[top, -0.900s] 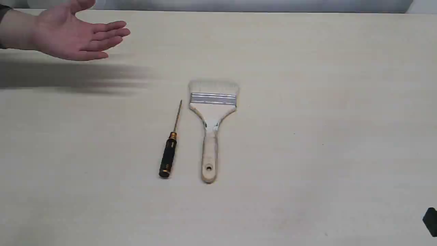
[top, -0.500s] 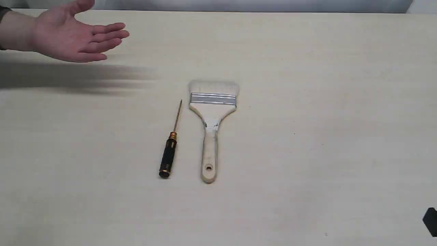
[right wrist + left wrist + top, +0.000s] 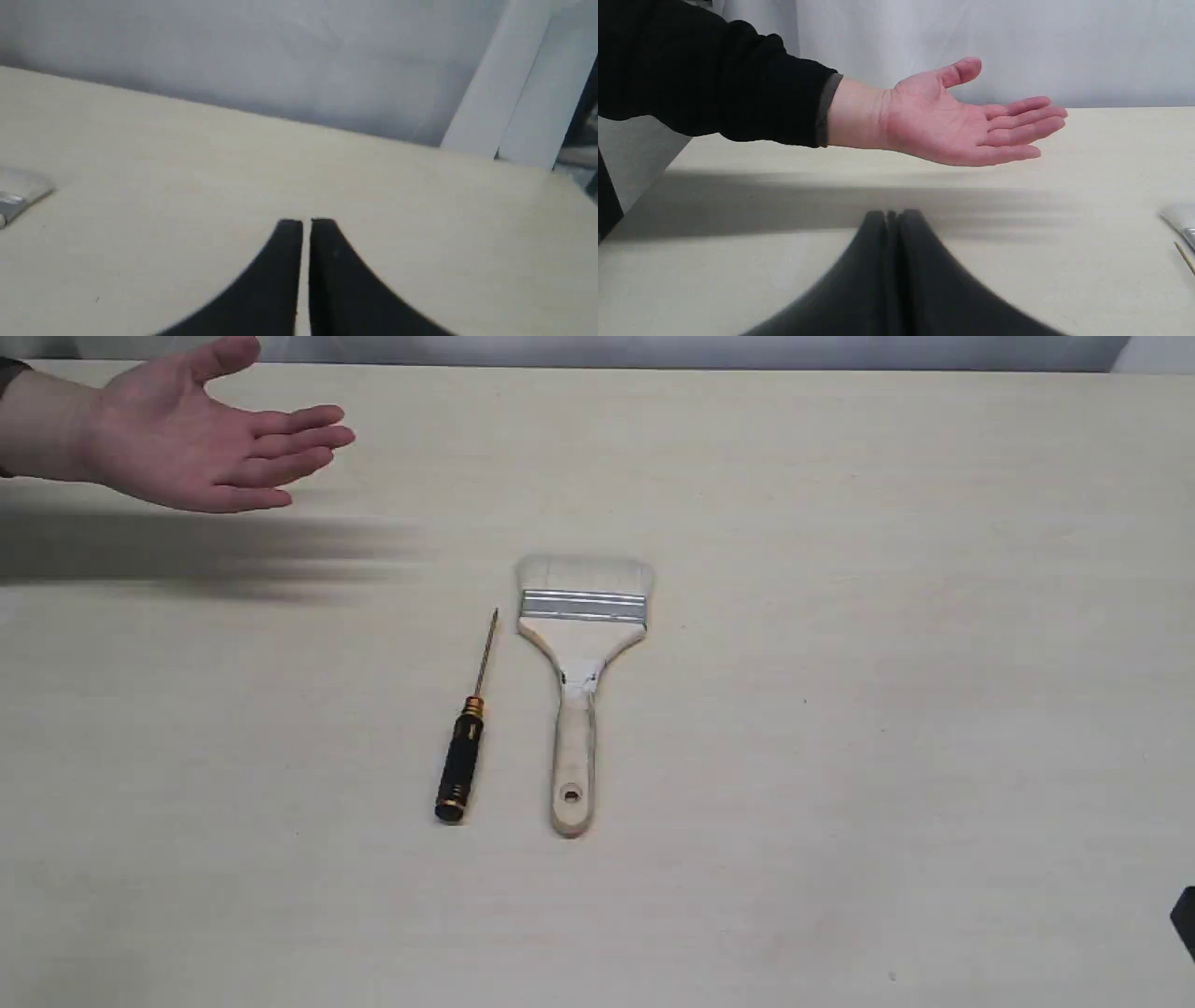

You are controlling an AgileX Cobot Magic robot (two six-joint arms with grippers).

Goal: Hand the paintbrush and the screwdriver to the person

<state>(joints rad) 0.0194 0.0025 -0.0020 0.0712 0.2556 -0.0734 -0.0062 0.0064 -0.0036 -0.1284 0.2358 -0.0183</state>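
Note:
The paintbrush (image 3: 581,644) lies flat mid-table, bristles toward the far edge and holed wooden handle toward the near edge. Just left of it, parallel, lies the screwdriver (image 3: 464,756) with its brass shaft pointing away. The person's open hand (image 3: 187,443) hovers palm up over the far left corner. In the left wrist view my left gripper (image 3: 892,215) is shut and empty, well above the table, with the hand (image 3: 957,121) beyond it. My right gripper (image 3: 306,224) is shut on nothing, with a corner of the paintbrush (image 3: 18,191) off to one side.
Only a black part of the right arm (image 3: 1186,919) shows at the exterior view's right edge. The beige table (image 3: 887,709) ends at a grey wall behind. The hand casts a broad shadow (image 3: 205,555) on the far left.
The black part of the right arm has slid further toward the right edge of the view. The hand has dipped slightly. Brush and screwdriver have not moved.

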